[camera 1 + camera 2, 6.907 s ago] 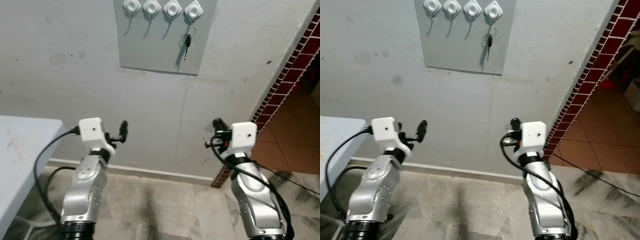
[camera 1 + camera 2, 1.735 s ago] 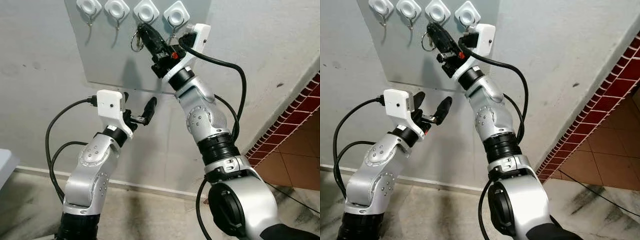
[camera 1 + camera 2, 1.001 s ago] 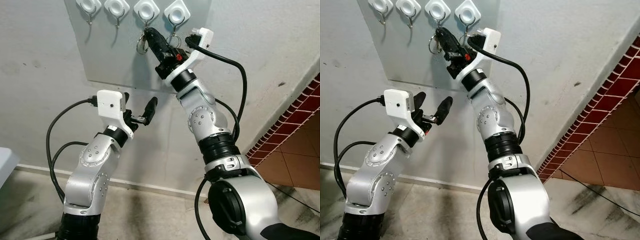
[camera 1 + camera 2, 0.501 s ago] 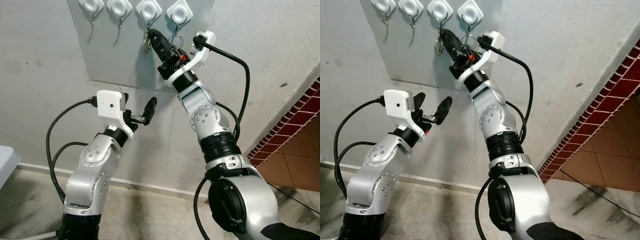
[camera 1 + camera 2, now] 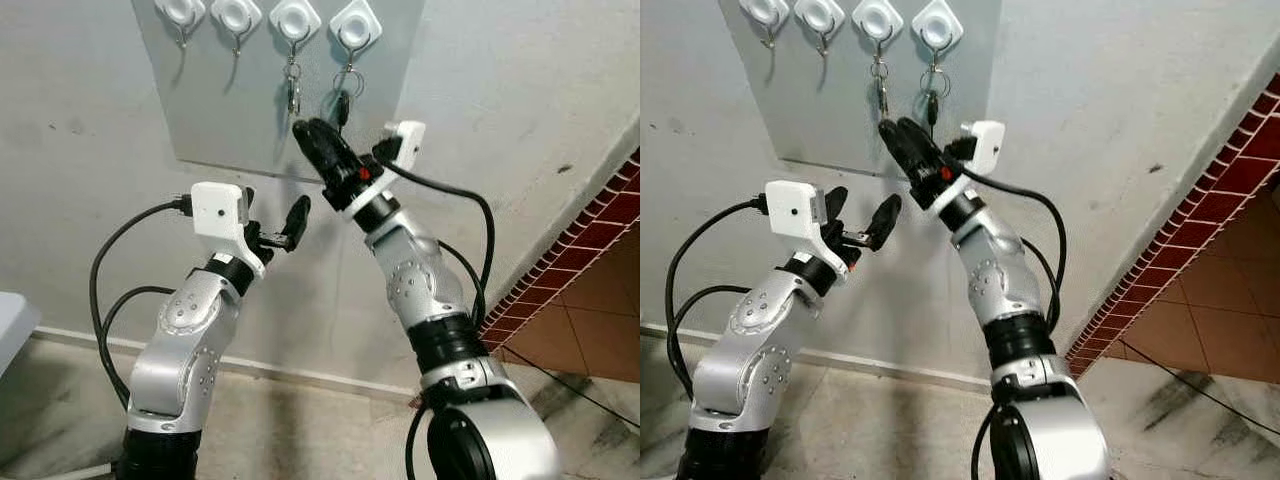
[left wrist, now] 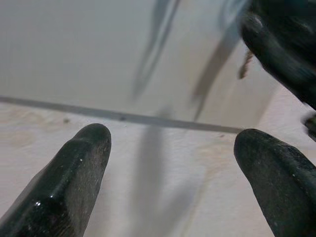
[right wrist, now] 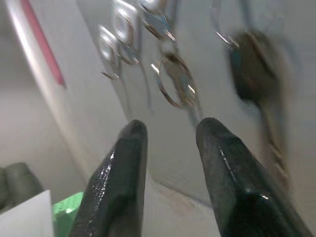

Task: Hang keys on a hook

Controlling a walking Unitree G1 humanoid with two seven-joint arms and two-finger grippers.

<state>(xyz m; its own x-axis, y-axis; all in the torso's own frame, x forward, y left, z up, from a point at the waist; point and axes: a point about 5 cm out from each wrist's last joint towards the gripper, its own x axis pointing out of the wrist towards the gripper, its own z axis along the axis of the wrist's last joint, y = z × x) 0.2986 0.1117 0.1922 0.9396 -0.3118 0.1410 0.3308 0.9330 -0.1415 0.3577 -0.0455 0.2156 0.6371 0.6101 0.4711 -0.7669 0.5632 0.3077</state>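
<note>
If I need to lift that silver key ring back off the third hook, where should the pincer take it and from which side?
Best guess: grip the silver key ring on its lower loop, below the third hook, coming from below with the right pincer. The ring hangs free and faces outward from the grey board, so the fingers could close across its rim. The black key hangs close beside it, so keep clear of it.

Grey wall (image 5: pixel 520 90): plaster, faintly stained and scuffed. Dark-red tiled wall edge (image 5: pixel 585 225): runs diagonally at the right, beside terracotta floor tiles (image 5: pixel 590 320). Grey mottled floor (image 5: pixel 300 430): meets the wall at a pale skirting strip (image 5: pixel 300 372). White surface corner (image 5: pixel 12 325): far left, possibly a table.
</note>
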